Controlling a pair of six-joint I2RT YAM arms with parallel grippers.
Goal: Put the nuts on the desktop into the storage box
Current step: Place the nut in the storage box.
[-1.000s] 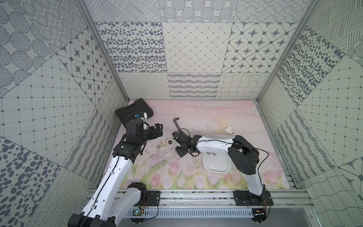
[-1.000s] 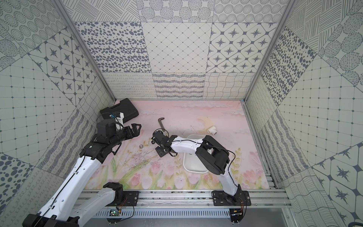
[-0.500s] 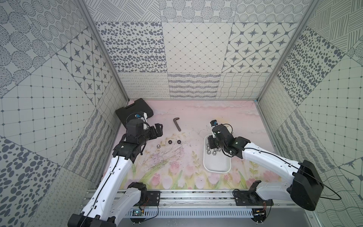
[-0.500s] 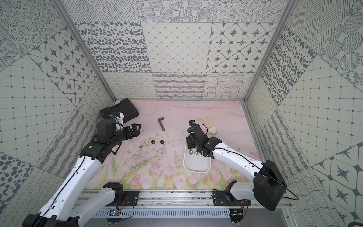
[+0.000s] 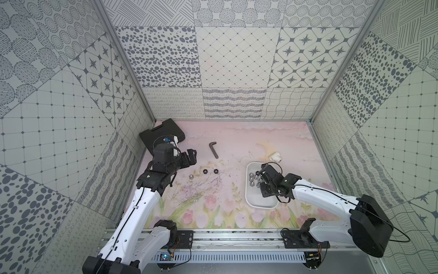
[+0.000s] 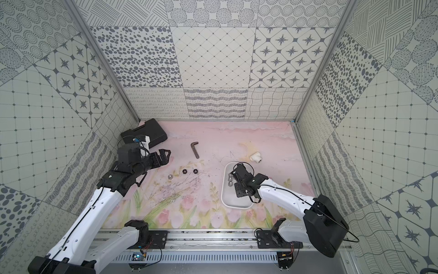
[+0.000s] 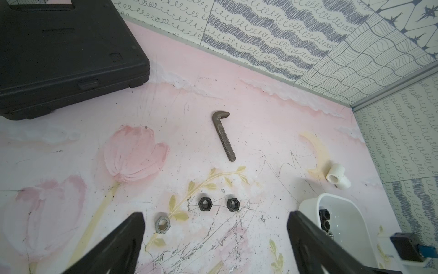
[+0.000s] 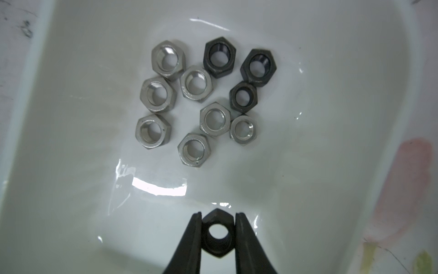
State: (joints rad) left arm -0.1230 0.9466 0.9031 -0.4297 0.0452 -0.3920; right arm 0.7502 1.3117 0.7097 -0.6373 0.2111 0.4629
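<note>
No text, label, brand, number or sign can be read in any view. The black case (image 7: 66, 54), in the upper left of the left wrist view, has a faint raised strip on its lid and a small ribbed patch near one corner. Both are too dim and blurred to make out as letters. The small circuit board (image 5: 165, 256) on the rail (image 5: 237, 239), at the bottom of a top view, is too small to show any print.
</note>
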